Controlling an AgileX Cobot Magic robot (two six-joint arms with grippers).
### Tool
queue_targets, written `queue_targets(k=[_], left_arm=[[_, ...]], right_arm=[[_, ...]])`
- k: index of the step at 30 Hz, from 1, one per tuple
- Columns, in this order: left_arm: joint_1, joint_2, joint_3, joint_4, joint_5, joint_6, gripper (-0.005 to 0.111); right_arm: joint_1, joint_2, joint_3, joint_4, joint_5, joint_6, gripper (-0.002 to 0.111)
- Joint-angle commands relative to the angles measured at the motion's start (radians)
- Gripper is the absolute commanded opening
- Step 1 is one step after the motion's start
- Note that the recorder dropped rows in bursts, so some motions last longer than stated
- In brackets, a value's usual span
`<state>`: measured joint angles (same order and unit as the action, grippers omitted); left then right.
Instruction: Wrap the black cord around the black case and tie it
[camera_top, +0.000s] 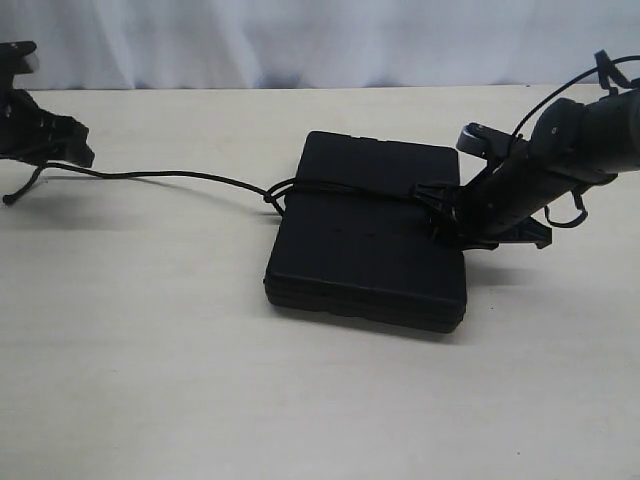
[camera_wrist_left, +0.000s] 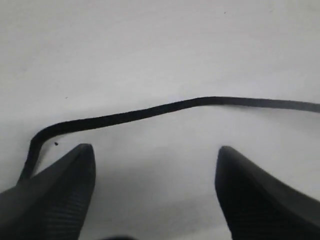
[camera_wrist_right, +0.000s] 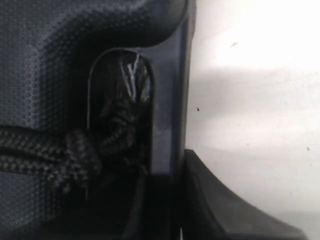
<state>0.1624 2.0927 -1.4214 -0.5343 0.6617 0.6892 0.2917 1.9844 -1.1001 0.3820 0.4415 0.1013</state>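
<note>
Closest in, your left end effector (camera_wrist_left: 155, 152) gapes wide over the pale desk (camera_top: 150, 380), with the thin braided black cord (camera_wrist_left: 150, 111) lying just beyond it. That cord looks limp and light, so pinch it there. It crosses the flat rigid black plastic case (camera_top: 370, 250) to a knot by your right end effector (camera_top: 442, 215), whose grip you cannot tell from here.

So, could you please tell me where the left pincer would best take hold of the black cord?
Probably the loose stretch of the black cord lying flat on the table just beyond the open left pincer, clear of the black case. Come down from above; it runs from finger to finger, so turn the wrist first so the fingers straddle it.
</note>
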Motion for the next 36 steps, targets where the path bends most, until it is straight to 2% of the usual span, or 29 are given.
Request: queue_targets(k=[1, 6, 8, 12, 13, 16, 23, 27, 29, 30, 31, 32, 36], left_arm=[[0.002, -0.008, -0.119, 0.001, 0.164, -0.215, 0.063], [-0.001, -0.022, -0.272, -0.001, 0.345, -0.294, 0.062], [-0.001, -0.05, -0.293, -0.012, 0.368, -0.294, 0.056], [-0.019, -0.13, -0.293, -0.021, 0.366, -0.239, 0.029], [-0.036, -0.156, -0.293, -0.018, 0.366, -0.209, 0.02], [-0.09, -0.204, -0.293, -0.019, 0.358, -0.161, -0.001], [-0.247, -0.261, -0.293, -0.011, 0.347, -0.154, 0.0], [-0.326, -0.281, -0.293, 0.044, 0.347, -0.154, 0.0], [-0.355, -0.299, -0.293, 0.057, 0.349, -0.158, 0.0], [-0.381, -0.329, -0.293, 0.087, 0.349, -0.175, 0.0], [-0.389, -0.346, -0.293, 0.101, 0.349, -0.187, 0.0], [-0.409, -0.382, -0.293, 0.155, 0.352, -0.237, 0.0], [-0.443, -0.439, -0.293, 0.273, 0.404, -0.343, 0.0]], right_arm=[[-0.012, -0.007, 0.001, -0.006, 0.002, 0.012, 0.004], [0.024, -0.007, 0.001, -0.005, 0.006, -0.066, 0.004], [0.05, -0.007, 0.001, -0.002, -0.019, -0.066, 0.004], [0.111, -0.007, 0.001, -0.002, -0.103, -0.066, 0.004], [0.128, -0.007, 0.001, -0.002, -0.126, -0.066, 0.004], [0.162, -0.007, -0.012, 0.012, -0.175, -0.061, 0.004], [0.171, -0.007, -0.063, 0.041, -0.178, -0.053, 0.006], [0.171, -0.007, -0.073, 0.041, -0.155, -0.053, 0.023], [0.171, -0.007, -0.073, 0.041, -0.145, -0.056, 0.037], [0.171, -0.007, -0.074, 0.016, -0.133, -0.06, 0.05], [0.17, -0.008, -0.078, 0.0, -0.12, -0.06, 0.055], [0.16, -0.009, -0.111, -0.049, -0.03, -0.06, 0.063], [0.122, -0.009, -0.232, -0.177, 0.283, -0.06, 0.067]])
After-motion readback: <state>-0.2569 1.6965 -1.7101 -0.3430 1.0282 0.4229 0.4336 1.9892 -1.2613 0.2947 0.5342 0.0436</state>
